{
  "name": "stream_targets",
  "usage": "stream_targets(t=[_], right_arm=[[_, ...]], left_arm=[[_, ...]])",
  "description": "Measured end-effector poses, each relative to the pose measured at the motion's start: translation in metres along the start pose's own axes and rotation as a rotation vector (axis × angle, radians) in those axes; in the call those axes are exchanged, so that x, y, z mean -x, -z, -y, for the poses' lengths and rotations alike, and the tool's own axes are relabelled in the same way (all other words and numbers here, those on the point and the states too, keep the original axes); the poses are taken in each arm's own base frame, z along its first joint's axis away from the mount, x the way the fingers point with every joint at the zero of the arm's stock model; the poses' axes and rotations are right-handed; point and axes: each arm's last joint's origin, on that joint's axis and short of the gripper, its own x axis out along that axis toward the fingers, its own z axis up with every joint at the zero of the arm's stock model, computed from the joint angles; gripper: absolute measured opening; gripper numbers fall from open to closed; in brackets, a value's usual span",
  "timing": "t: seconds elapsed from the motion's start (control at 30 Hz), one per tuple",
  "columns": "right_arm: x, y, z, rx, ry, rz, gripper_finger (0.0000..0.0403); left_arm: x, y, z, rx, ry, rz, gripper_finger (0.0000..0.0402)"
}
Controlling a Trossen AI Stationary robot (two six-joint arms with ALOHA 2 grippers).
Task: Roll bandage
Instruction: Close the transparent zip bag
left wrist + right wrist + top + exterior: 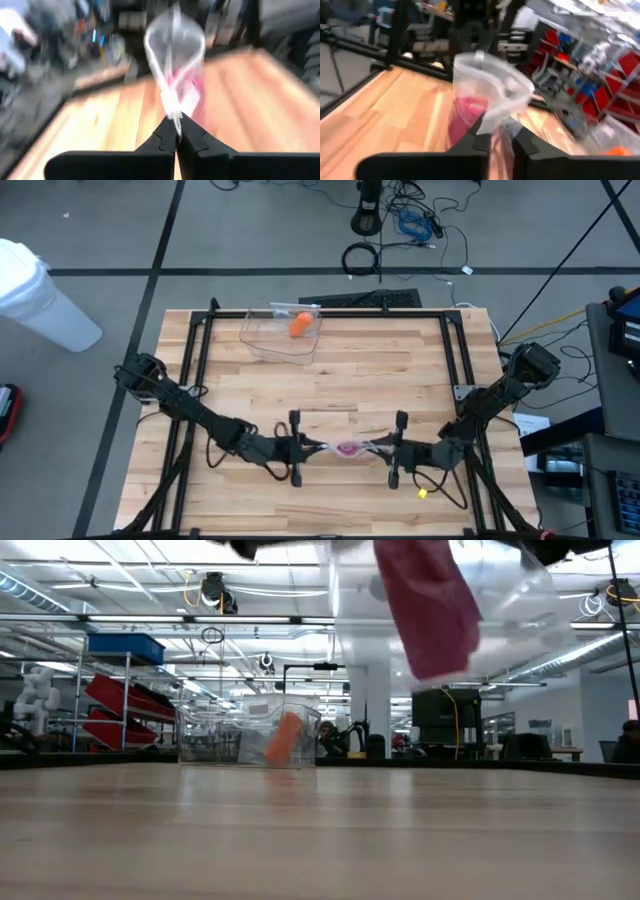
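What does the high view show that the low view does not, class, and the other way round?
Only the high view shows both arms: the left gripper and right gripper each pinch an end of the bag. Only the low view shows the room's shelves behind the table and the bag hanging clear above the tabletop. Both show the pink bandage inside the bag and the orange roll in the clear bin.

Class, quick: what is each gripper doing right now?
Left gripper: shut on the clear bag.
Right gripper: holding the same bag, jaws slightly apart.
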Motion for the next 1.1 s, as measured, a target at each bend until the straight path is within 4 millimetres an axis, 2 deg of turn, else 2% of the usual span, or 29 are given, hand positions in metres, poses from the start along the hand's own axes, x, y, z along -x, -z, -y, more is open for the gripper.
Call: stream_targets(t=[0.07, 0.17, 0.43, 0.6, 0.7, 0.87, 0.97, 1.1], right_arm=[[0.001, 0.001, 0.0, -0.079, 0.028, -0.015, 0.0049], [0.002, 0.006, 0.001, -0.165, 0.016, -0.06, 0.008], [0.004, 0.021, 0.004, -0.37, -0.147, -0.247, 0.0144], [0.006, 0.02, 0.006, -0.426, -0.176, -0.304, 0.0161], [0.007, 0.013, 0.009, -0.406, -0.171, -0.333, 0.0159], [0.001, -0.014, 0.013, -0.337, -0.124, -0.304, 0.0148], [-0.011, -0.029, 0.018, -0.304, -0.109, -0.275, 0.0142], [-0.038, -0.038, 0.023, -0.257, -0.118, -0.309, 0.014]], left_arm=[[-0.003, 0.004, -0.002, 0.011, -0.019, -0.106, 0.0002], [-0.006, 0.001, -0.006, 0.04, -0.029, -0.174, 0.0001], [-0.006, -0.003, -0.004, 0.044, -0.02, -0.184, 0.0001], [-0.005, -0.003, -0.004, 0.042, -0.018, -0.189, 0.0], [-0.005, -0.002, -0.004, 0.039, -0.016, -0.195, 0.0], [-0.006, -0.001, -0.003, 0.04, 0.031, -0.2, 0.0], [-0.006, -0.001, -0.003, 0.043, 0.044, -0.198, 0.0], [-0.007, -0.001, -0.004, 0.061, 0.068, -0.198, 0.0]])
